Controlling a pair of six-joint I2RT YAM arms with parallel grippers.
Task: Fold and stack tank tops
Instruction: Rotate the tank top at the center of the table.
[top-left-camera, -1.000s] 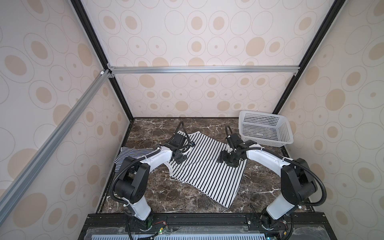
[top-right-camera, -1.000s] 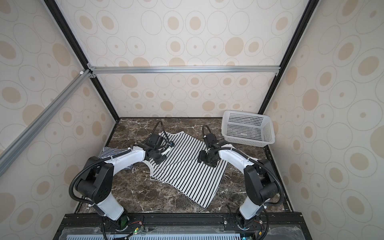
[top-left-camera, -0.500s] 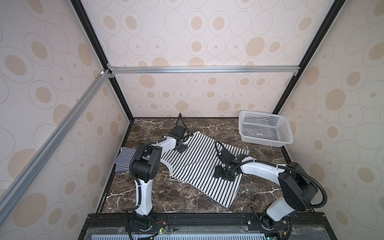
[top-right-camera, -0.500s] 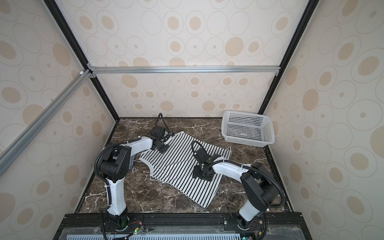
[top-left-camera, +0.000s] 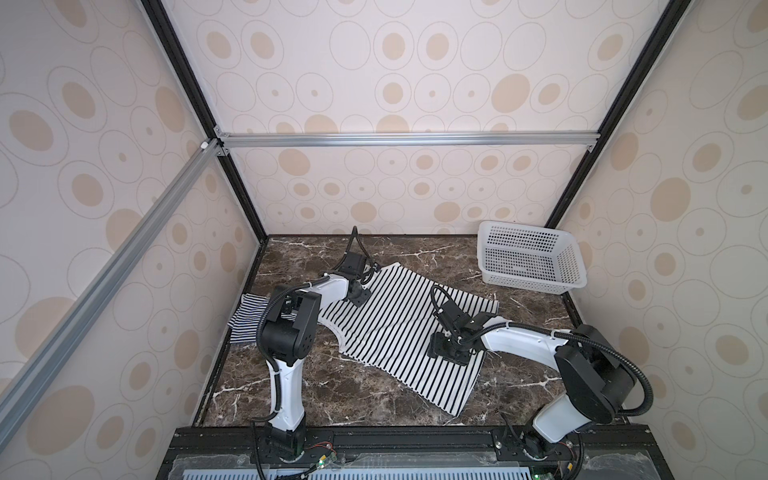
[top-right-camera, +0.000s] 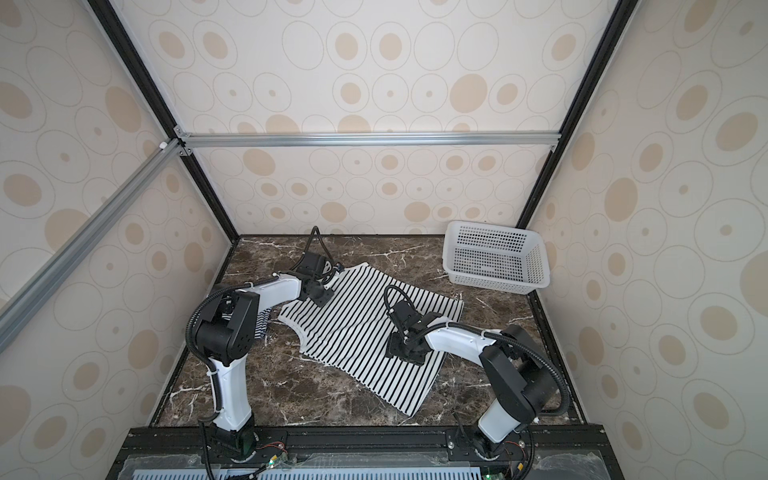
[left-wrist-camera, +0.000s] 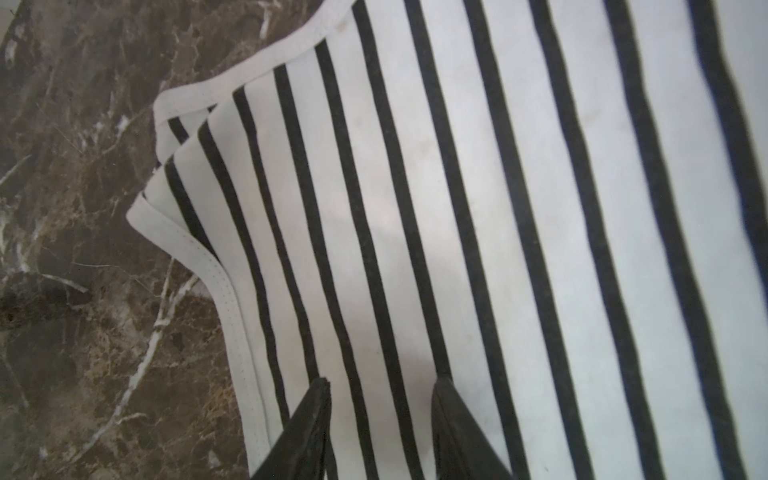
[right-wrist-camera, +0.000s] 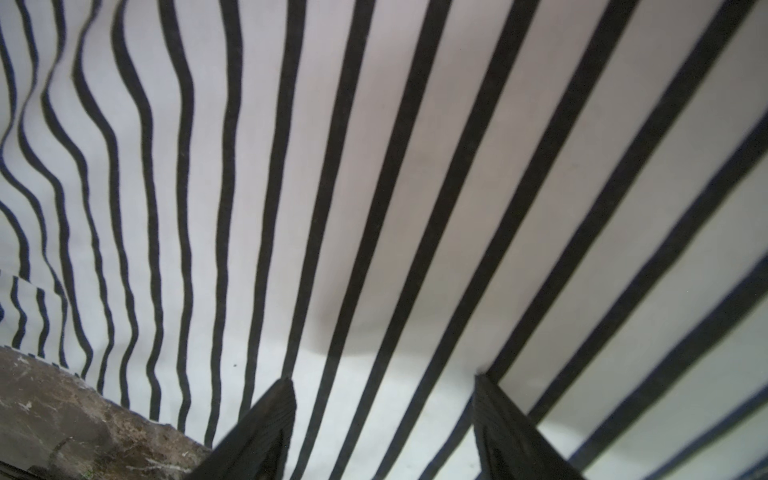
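Veined marble (top-left-camera: 353, 399) — wide-striped tank top (top-left-camera: 395, 328)

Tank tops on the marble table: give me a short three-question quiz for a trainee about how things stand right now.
1. True or false: the white basket stands clear of the wide-striped tank top.
2. Pick one. The left tool and the right tool are both over: A the basket; B the wide-striped tank top; C bare marble.
3. Fill in: the narrow-striped tank top lies on the robot's ____ side.

Key: 1 true; 2 B; 3 left.
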